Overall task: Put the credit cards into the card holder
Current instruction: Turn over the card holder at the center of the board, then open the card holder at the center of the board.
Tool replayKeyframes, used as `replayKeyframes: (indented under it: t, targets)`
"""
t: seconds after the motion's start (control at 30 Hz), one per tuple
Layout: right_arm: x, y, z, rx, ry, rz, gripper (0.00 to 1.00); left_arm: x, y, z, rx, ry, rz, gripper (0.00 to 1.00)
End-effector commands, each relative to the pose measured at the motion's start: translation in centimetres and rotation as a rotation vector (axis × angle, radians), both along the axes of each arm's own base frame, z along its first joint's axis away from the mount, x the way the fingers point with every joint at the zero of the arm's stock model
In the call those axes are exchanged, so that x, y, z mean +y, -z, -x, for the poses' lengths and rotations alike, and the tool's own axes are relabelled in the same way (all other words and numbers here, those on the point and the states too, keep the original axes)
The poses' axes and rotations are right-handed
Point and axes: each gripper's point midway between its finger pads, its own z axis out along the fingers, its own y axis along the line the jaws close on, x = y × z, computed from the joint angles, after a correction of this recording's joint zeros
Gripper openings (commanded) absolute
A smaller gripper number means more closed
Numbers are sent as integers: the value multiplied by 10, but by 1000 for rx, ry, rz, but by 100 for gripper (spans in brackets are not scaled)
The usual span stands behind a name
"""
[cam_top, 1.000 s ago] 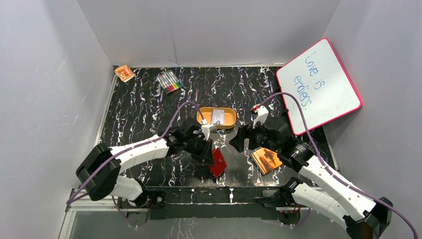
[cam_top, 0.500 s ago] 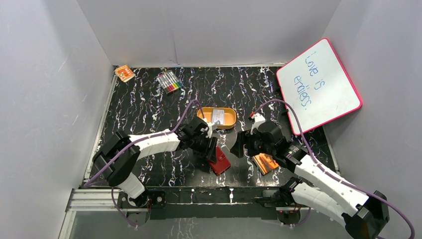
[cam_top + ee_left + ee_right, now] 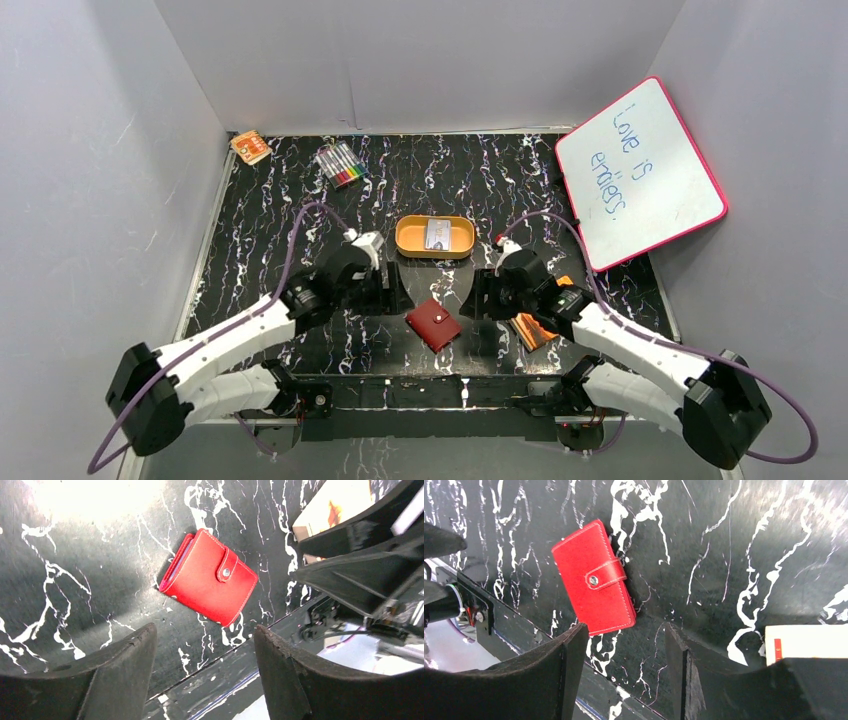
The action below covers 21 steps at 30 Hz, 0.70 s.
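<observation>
Top external view: card holder [image 3: 433, 325] is now laid flat, tab shut, on the counter [image 3: 280, 220]; 0.5 s ago it was at the left pincer [image 3: 202, 632] tips. Left pincer is drawn back left of holder, right pincer [image 3: 625, 629] is seen right of it; both spread, empty.

"Love is endless." is written by hand in blue marker on the pink-framed whiteboard [image 3: 640, 170], seen at two o'clock in the top view. Nothing else can be read.
</observation>
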Motion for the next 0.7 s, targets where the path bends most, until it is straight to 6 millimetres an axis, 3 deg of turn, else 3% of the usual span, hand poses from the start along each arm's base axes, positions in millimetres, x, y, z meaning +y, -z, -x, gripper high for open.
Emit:
replayKeyframes:
  t: [0.0, 0.1, 0.27, 0.4, 0.67]
  targets:
    - [20, 6, -3, 71, 72, -124, 64, 9, 4, 6, 46, -161, 116, 67]
    - [23, 22, -1, 123, 97, -123, 60, 12, 9, 10, 56, -192, 159, 72]
    - [30, 29, -2, 142, 94, -123, 58, 25, 13, 8, 47, -268, 144, 93]
    - [38, 38, 2, 170, 73, -106, 56, 49, 15, -1, 27, -445, 155, 93]
    - [55, 47, 15, 195, 59, -86, 47, 38, 10, 8, 26, -365, 229, 89]
